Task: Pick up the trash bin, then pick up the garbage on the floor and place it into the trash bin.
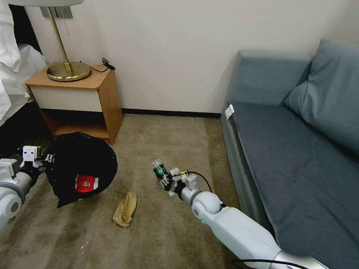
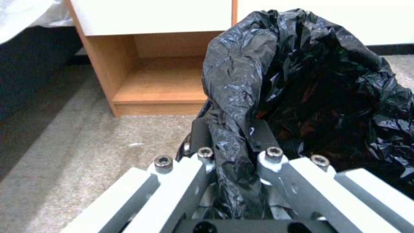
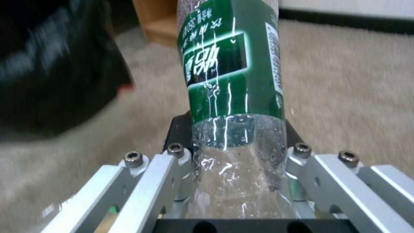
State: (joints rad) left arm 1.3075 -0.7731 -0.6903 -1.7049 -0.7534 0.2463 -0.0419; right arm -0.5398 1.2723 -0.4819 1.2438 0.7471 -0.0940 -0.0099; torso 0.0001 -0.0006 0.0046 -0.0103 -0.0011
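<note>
Now, carrying the bottle across to the bin.

Trash bin [image 1: 80,168], lined in crinkled black bag, held off the carpet beside the nightstand [image 1: 81,99], mouth tipped toward the middle, red-and-white packet [image 1: 86,183] already inside. Left pincer [image 2: 235,142] clamped on the bag's rim fold; best kept steady, mouth up. Brown paper bag [image 1: 125,208] on the floor between the arms; worth passing above. Right pincer [image 3: 235,137] closed around the green-labelled bottle [image 3: 231,74], in the air right of the bin. Release only once well over the opening.
</note>
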